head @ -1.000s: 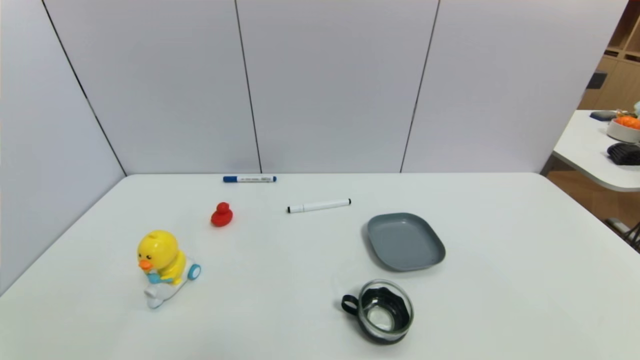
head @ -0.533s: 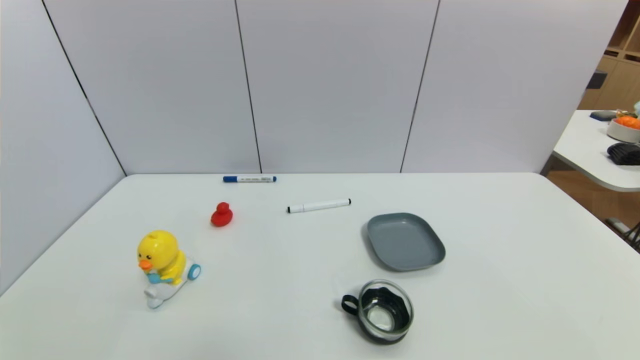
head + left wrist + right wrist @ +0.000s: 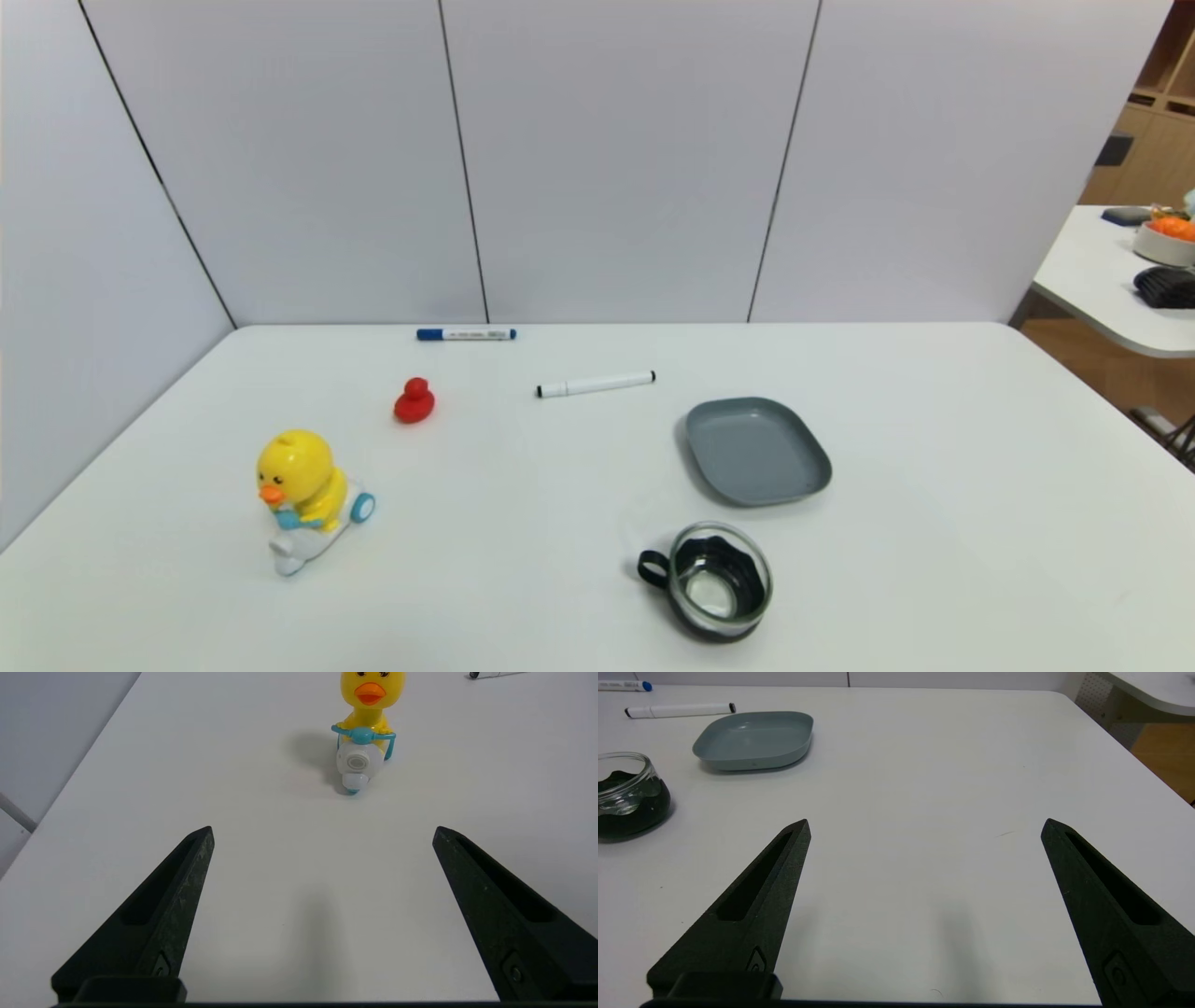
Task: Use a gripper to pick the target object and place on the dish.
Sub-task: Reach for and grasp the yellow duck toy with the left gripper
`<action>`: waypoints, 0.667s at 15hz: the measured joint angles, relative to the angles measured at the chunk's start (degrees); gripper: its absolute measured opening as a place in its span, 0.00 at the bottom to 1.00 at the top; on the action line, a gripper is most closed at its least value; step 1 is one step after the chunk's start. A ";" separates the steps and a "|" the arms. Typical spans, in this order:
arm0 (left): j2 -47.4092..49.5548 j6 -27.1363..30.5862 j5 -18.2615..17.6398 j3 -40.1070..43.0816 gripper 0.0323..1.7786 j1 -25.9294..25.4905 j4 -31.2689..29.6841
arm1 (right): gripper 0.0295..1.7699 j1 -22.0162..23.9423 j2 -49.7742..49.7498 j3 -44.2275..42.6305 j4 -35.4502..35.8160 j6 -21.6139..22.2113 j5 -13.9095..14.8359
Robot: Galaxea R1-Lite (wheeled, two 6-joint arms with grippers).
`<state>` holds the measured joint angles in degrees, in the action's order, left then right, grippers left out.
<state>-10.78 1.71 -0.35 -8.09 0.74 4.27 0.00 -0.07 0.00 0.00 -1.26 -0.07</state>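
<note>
While both arms sat low over the tabletop [image 3: 579, 485], left pincer [image 3: 322, 833] gaped wide, facing the yellow duck toy [image 3: 366, 728], well apart. Right pincer [image 3: 924, 826] also wide, holding nothing. Grey dish [image 3: 756, 451] sat far right of the duck.

White table [image 3: 934, 579] before grey panel walls [image 3: 616, 159].

I can't read any text from my end. The blue-capped marker [image 3: 466, 333], lying at the far edge of the tabletop [image 3: 934, 560] behind the red duck [image 3: 414, 400], carries a dark printed strip on its white barrel, but the letters are too small to make out. I see no legible label, brand, number or sign on anything else in my three feeds.
</note>
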 joint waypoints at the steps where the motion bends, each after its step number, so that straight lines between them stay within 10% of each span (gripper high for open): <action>1: -3.17 1.77 -0.06 -2.88 0.95 0.13 1.77 | 0.97 0.00 0.00 0.00 0.00 0.02 0.00; 10: -33.10 7.79 -0.88 -12.61 0.95 8.92 -4.84 | 0.97 0.00 0.00 0.00 0.00 0.02 -0.02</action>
<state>-43.87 9.50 -1.23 -20.70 9.67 -0.57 0.00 -0.07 0.00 0.00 -1.23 -0.10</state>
